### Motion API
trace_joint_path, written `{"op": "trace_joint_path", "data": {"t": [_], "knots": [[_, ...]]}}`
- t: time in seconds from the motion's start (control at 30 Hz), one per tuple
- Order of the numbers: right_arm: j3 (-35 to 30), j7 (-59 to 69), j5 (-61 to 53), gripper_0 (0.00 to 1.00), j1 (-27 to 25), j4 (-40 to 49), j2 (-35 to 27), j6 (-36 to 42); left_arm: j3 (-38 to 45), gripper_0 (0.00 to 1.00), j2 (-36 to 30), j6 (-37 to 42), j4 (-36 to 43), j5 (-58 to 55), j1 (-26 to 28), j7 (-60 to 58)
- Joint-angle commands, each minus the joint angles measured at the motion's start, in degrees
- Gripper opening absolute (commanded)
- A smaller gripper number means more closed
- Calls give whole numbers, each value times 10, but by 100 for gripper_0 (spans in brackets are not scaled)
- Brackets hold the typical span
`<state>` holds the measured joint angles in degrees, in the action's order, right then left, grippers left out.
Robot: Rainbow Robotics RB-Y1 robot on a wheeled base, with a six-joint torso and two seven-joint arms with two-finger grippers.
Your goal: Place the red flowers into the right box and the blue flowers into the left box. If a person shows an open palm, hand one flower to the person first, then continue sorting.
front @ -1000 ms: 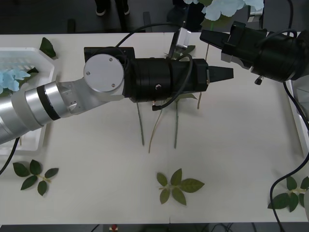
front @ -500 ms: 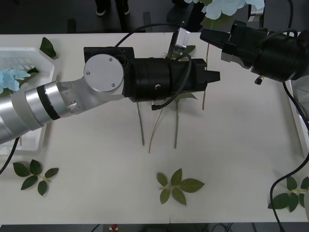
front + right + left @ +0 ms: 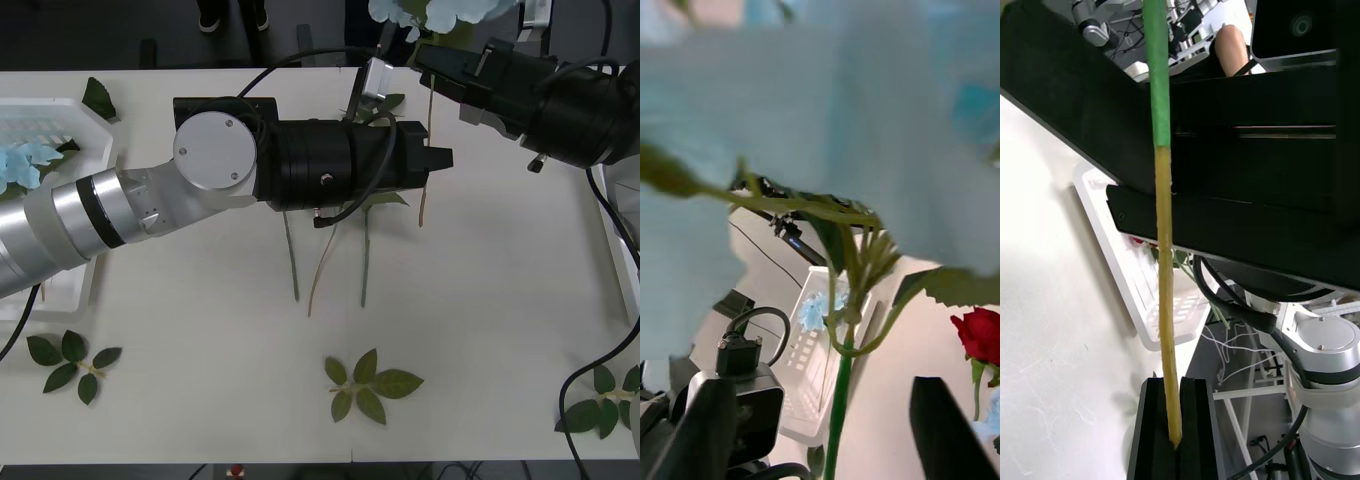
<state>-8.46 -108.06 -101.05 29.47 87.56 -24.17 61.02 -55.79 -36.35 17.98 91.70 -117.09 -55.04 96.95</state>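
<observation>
Left claw (image 3: 446,158), shut on the thin stem tip of the pale-blue cloth flower (image 3: 440,12) at 1 o'clock, should pull away slowly; right claw (image 3: 428,58) sits wide open around the stem.

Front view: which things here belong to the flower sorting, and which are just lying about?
Job:
- blue flower, stem gripped by the shut left gripper
- right gripper, fingers open around that stem
- left box, holding a second blue flower
- right box
- loose stems under the left arm, blooms hidden

Lying about:
- leaf sprigs
- single leaf beside the left box
</observation>
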Motion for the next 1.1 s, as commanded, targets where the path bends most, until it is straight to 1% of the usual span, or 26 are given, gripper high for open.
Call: {"op": "trace_joint_path", "data": {"t": [0.03,0.2,0.27,0.37,0.47,0.53,0.63,0.67,0.7,0.87,0.93,1.1], "knots": [[-38,-17,6,98,-12,12,-1,-1,5,0,8,-2,5,-4,-15,3],[-96,-9,45,98,-20,12,-5,53,5,0,8,-1,5,-5,-15,3],[-127,2,57,97,-25,12,-14,86,5,0,7,-1,5,-4,-15,3],[-157,26,67,98,-34,12,-31,118,5,0,1,-2,4,-4,-15,3],[-173,29,100,98,-37,12,-49,138,5,0,-14,-1,4,-4,-14,1],[-176,30,137,98,-37,12,-61,147,5,0,-39,7,4,-6,-15,-3],[-161,39,210,97,-37,12,-84,151,4,0,-108,65,-6,-16,-15,-6],[-155,46,223,98,-37,12,-88,151,4,0,-120,78,-10,-16,-15,-5],[-140,67,255,98,-36,12,-95,151,4,0,-146,106,-20,-12,-15,-4],[-97,112,356,97,-24,12,-110,151,4,0,-210,184,-50,21,-15,1],[-72,135,409,98,-14,12,-110,151,4,0,-239,218,-64,48,-16,-1],[-16,182,486,98,-1,13,-100,147,4,0,-304,277,-85,79,-23,-6]]}}
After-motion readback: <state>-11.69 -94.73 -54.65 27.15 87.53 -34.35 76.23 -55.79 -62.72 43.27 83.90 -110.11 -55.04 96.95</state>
